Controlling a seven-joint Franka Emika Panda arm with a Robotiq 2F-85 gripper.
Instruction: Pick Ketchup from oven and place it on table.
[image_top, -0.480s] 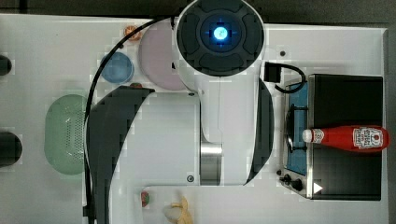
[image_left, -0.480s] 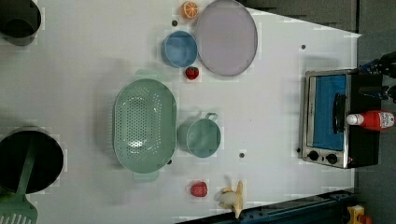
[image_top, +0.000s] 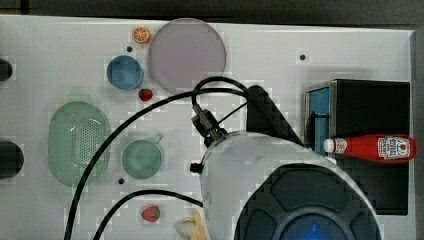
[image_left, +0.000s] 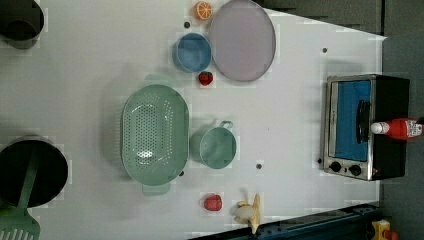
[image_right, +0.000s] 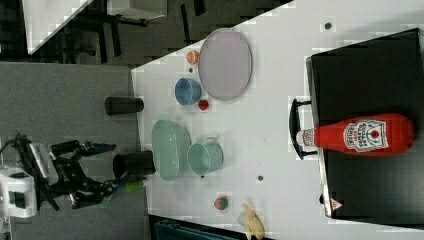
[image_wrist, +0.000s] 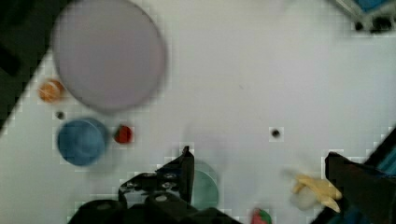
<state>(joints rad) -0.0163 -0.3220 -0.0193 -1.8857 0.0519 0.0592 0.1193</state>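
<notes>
The slim red Ketchup squeeze bottle (image_top: 372, 148) with a white cap lies on its side on top of the boxy black toaster oven (image_top: 372, 102), cap end jutting over the oven's blue glass door (image_left: 354, 119) and bar handle. The oven sits at the top view's right edge of the large white surface (image_top: 280, 75).

The hand (image_wrist: 259, 175) hangs above the surface with its two dark fingers (image_wrist: 180, 177) spread wide and nothing between them, well apart from the oven.

Away from the oven, toward the top view's left, stand a pale lilac round plate (image_top: 187, 55), a small blue bowl (image_top: 124, 72), a mint green perforated colander (image_top: 79, 142) and a mint green handled cup (image_top: 142, 158). An orange slice (image_top: 141, 34) lies just beside the plate, a strawberry (image_top: 145, 94) near the bowl, and another strawberry (image_top: 150, 213) near a peeled banana (image_left: 248, 212).
</notes>
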